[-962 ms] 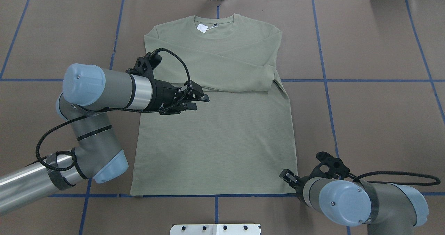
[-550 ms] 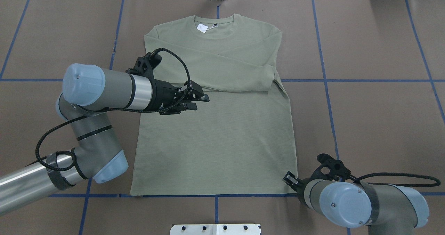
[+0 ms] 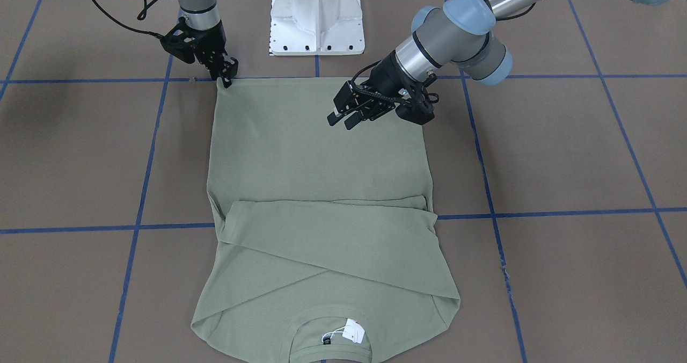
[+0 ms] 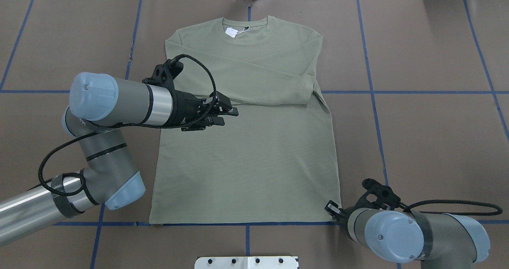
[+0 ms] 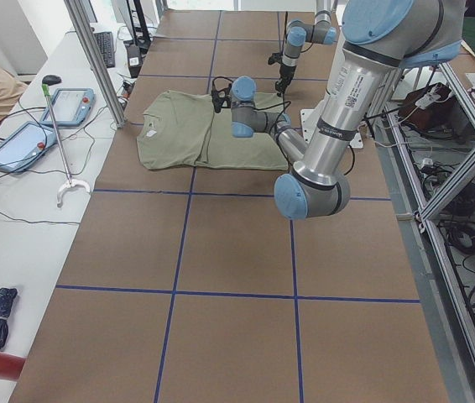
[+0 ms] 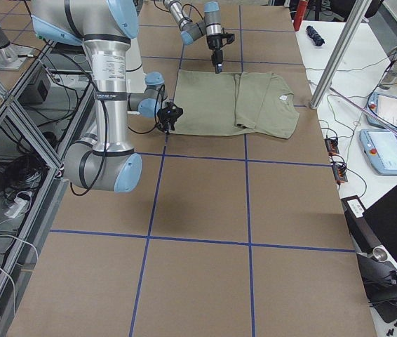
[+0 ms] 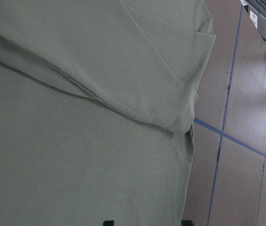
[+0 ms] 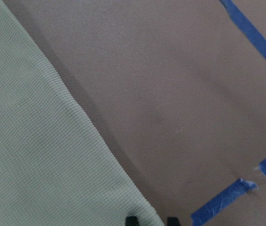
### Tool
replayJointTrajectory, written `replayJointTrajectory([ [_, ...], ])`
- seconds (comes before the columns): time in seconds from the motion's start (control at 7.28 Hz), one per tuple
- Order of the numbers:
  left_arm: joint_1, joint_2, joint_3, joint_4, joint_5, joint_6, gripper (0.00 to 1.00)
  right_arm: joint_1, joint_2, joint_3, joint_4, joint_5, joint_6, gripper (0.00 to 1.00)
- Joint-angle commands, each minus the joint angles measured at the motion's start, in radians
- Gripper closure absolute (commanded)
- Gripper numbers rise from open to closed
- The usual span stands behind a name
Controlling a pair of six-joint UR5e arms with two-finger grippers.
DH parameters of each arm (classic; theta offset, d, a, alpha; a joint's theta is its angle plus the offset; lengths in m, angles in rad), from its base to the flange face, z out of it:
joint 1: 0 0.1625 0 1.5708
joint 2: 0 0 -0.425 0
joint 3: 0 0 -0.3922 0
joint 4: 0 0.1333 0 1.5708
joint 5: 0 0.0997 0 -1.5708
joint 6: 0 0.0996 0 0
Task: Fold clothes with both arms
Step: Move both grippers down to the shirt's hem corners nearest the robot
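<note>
Brown bench point(image 4: 437, 141) taped in blue squares carries the sage-green shirt point(image 4: 246, 165) lying flat, collar away from the robot, both sleeves point(image 4: 274, 88) already crossed over the chest; left fingers point(image 4: 232, 110) hover spread above the body's left side, holding nothing; right fingers point(image 3: 228, 73), narrowly parted, straddle the hem's right corner; next, I judge, each must pinch a hem corner for the bottom-up fold.

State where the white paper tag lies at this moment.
In the overhead view the tag lies on the shirt, just inside the neckline and left of its centre, at the end farthest from the robot.
</note>
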Motion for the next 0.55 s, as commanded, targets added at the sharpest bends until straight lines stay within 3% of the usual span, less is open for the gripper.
replayJointTrajectory([
  [0.0,0.0,0.028,-0.035,0.002,-0.003,0.0,0.43,0.004,-0.001,0.016,0.0,0.007,-0.001,1.0],
  [0.27,-0.008,0.091,-0.085,0.017,0.005,-0.02,0.43,0.006,-0.016,0.055,-0.002,0.016,-0.001,1.0],
  [0.41,0.003,0.202,-0.198,0.113,0.031,-0.024,0.42,0.006,-0.023,0.085,-0.002,0.028,-0.001,1.0],
])
